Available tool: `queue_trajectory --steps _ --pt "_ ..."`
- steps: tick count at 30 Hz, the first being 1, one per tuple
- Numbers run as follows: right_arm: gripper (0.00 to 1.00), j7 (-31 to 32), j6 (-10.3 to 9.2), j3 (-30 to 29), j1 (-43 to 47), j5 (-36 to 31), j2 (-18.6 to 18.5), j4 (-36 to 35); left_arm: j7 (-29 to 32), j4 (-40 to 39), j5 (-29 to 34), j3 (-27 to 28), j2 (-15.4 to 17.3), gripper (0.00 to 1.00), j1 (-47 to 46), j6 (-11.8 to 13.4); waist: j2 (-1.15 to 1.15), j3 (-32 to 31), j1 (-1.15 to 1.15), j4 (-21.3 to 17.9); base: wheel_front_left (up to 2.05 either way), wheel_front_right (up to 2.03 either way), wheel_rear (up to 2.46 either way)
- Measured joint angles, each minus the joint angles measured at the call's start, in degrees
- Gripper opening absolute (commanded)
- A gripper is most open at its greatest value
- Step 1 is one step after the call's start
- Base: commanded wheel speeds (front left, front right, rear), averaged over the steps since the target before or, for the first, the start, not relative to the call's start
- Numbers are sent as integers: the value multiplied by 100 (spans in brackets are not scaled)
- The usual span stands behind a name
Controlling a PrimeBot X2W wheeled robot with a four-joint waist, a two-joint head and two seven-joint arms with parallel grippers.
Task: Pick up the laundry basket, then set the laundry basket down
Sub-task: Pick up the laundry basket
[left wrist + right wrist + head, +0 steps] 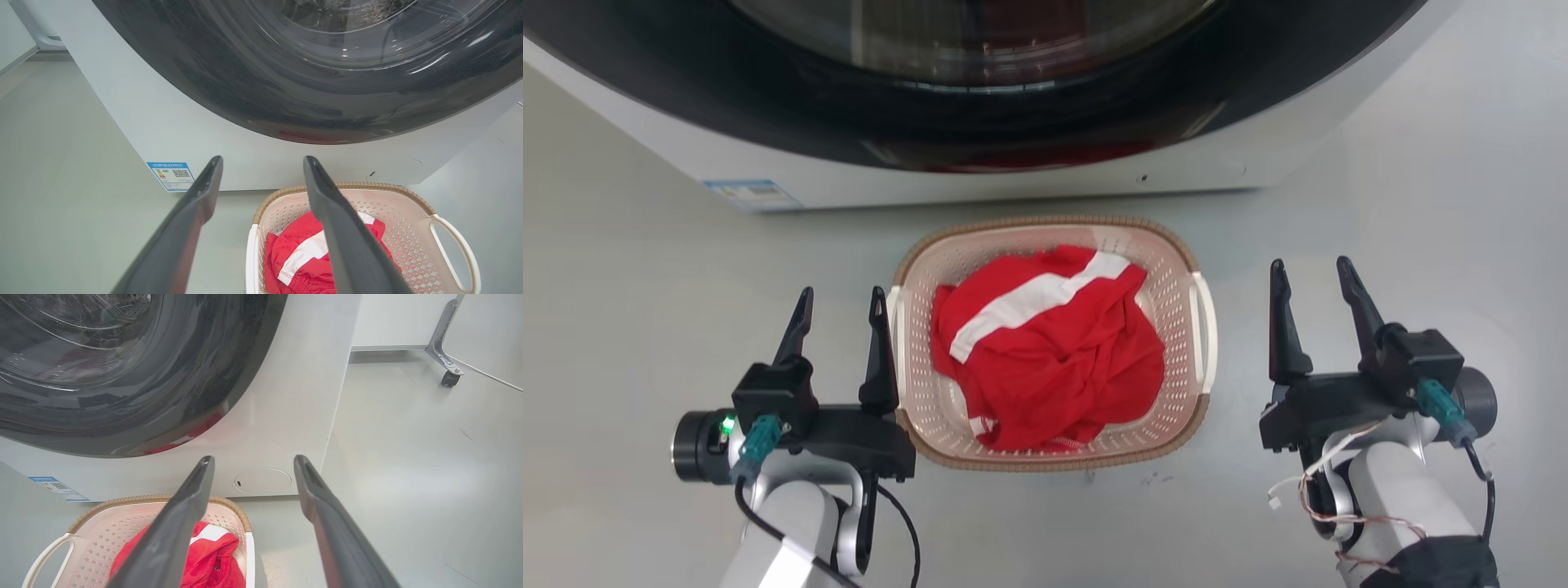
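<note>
Laundry basket (1176, 327) sits on the grey floor (645, 327), just in front of the washer (768, 155) and between the two grippers. A red garment (1054, 359) with a white stripe is bundled inside. Left gripper (841, 291) — fingers apart, empty, inner finger just beside the basket's left white handle; contact unclear. Right gripper (1308, 262) — fingers apart, empty, a gap from the right handle.
</note>
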Motion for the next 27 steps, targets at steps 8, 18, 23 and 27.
queue_trajectory --steps 8,18,23,27 --pt "100 0 1 -69 -633 3 -4 612 1 569 -183 -11 -26 100 -578 -8 0 687 0 78 0 0 0" --pt "100 0 57 -42 -1177 7 -16 1386 1 1451 -244 -107 -53 100 -1148 -104 1 1443 0 180 0 0 0" --pt "100 0 112 30 -1285 8 -20 1655 1 1831 -291 -178 -59 100 -1312 -183 0 1636 -1 224 0 0 0" --pt "100 0 164 93 -1369 51 -22 1831 0 2087 -343 -252 -64 100 -1431 -256 0 1713 -1 234 0 0 0"
